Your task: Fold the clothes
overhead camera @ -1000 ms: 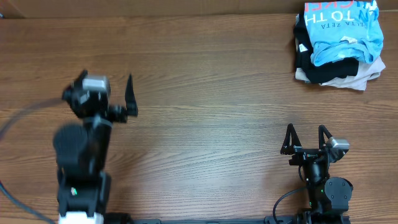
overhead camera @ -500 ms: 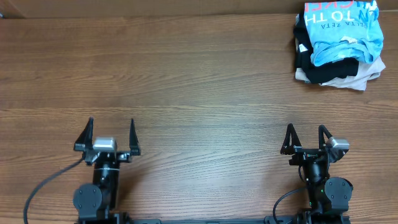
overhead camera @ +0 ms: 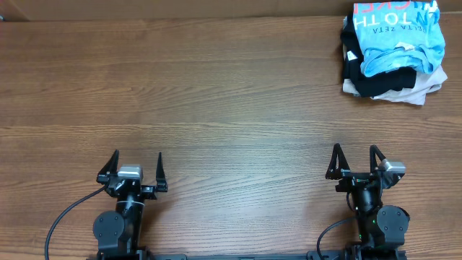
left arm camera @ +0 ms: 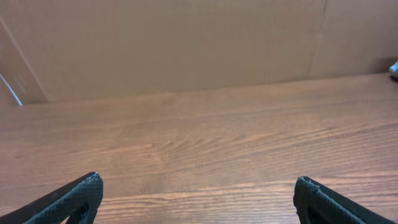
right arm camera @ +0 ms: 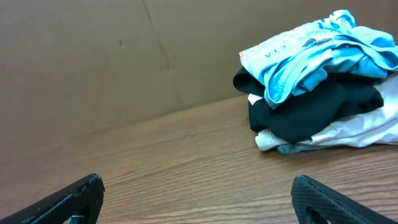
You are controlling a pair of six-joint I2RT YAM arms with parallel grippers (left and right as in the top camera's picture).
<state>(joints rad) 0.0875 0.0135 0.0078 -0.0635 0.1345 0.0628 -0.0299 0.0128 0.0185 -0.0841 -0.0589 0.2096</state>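
The light blue T-shirt [overhead camera: 393,37] lies folded on top of a pile at the far right corner of the table, red-and-white lettering facing up. It also shows in the right wrist view [right arm camera: 317,43] at the upper right. My left gripper [overhead camera: 133,170] is open and empty at the near left edge. In the left wrist view [left arm camera: 198,190] only bare wood lies between its fingers. My right gripper [overhead camera: 355,160] is open and empty at the near right edge, far from the pile. Its fingertips frame bare wood in the right wrist view [right arm camera: 198,190].
Black garments [overhead camera: 375,76] and a beige-white cloth [overhead camera: 404,92] lie under the T-shirt in the pile. A brown cardboard wall [left arm camera: 186,43] stands along the table's far edge. The wooden table [overhead camera: 231,108] stretches between the arms and the pile.
My left arm has drawn back from a raised pose at mid-left to its low rest position at the near left edge. The right arm and the pile have not moved.
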